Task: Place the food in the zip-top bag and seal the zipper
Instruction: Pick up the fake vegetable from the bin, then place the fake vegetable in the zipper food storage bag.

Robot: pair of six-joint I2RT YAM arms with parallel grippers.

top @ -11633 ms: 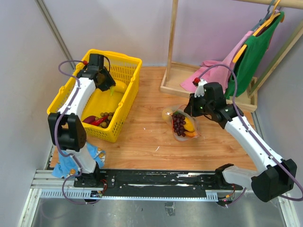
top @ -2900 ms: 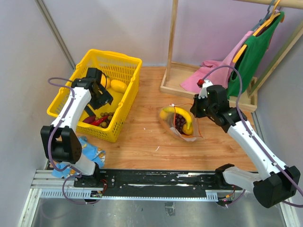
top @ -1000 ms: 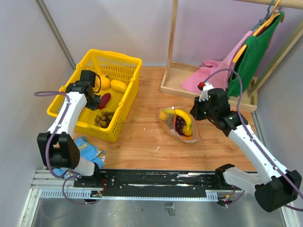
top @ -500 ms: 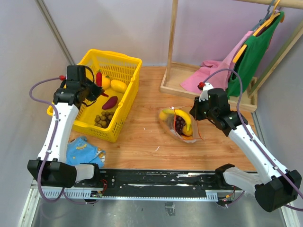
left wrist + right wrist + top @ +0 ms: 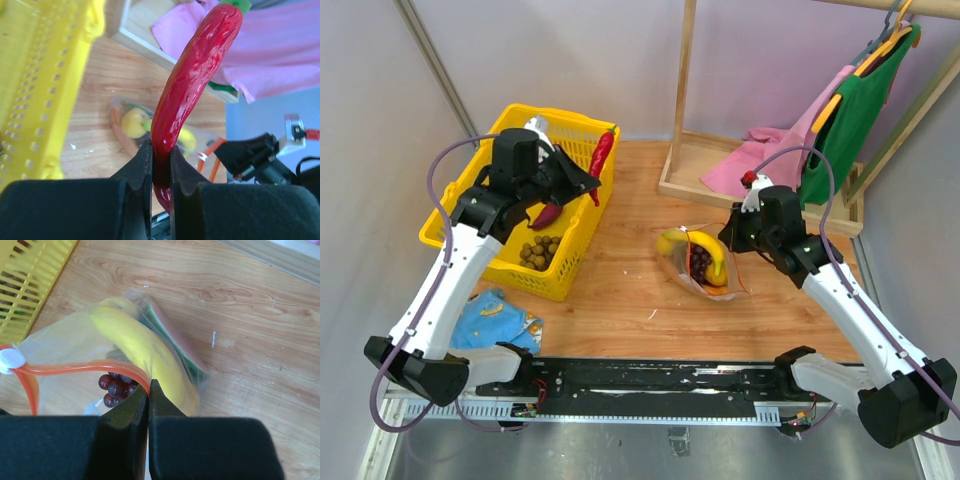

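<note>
Now gripping a chili [image 5: 195,75] by its lower end in the left gripper [image 5: 160,165], high over the basket [image 5: 588,133] rim, ready for carrying across. Pinching the zipper [image 5: 75,369] in the closed right gripper [image 5: 148,390] to prop open the bag [image 5: 60,345] on the table [image 5: 620,290], with banana [image 5: 135,340] inside.

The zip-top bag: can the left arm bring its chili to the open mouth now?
Probably yes. The left fingers pinch the chili, the right fingers hold the zipper so the bag gapes, and the table between is bare.

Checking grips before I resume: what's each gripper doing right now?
Left gripper: closed on the red chili pepper.
Right gripper: closed on the zip-top bag at its mouth edge.
</note>
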